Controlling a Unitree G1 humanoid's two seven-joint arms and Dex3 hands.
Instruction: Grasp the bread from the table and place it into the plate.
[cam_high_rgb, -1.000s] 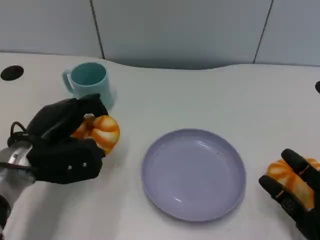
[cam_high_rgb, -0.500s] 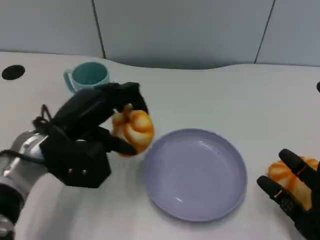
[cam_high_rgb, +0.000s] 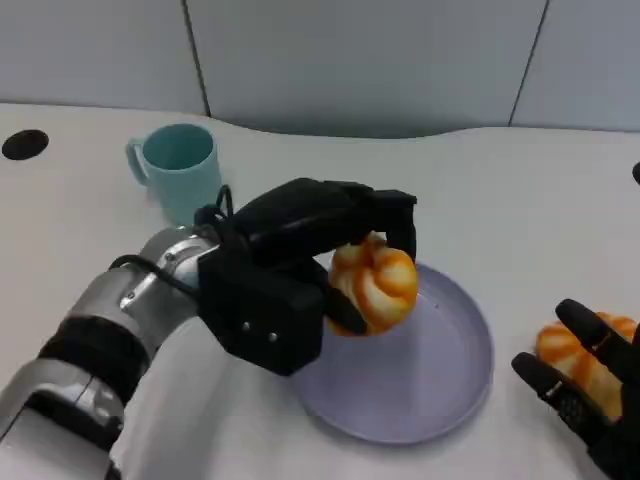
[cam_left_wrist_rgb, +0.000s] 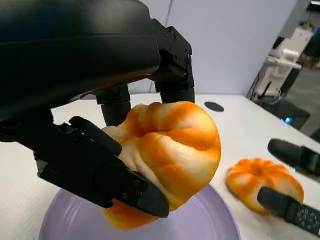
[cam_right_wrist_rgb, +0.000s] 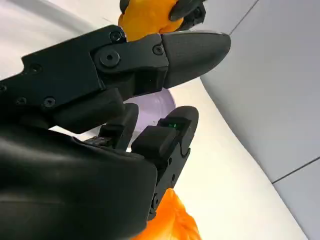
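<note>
My left hand grips an orange-and-cream bread roll and holds it in the air over the left part of the lilac plate. The left wrist view has the roll pinched between the black fingers, just above the plate. A second orange roll lies on the table right of the plate. My right hand sits at it with fingers spread around it, not closed. The right wrist view shows that roll under my right hand.
A teal mug stands at the back left, behind my left forearm. A black round hole marks the table's far left. Grey wall panels rise behind the white table.
My left hand has lifted the roll from beside the mug and carried it right, to above the plate's left side. The right hand and its roll have stayed put.
</note>
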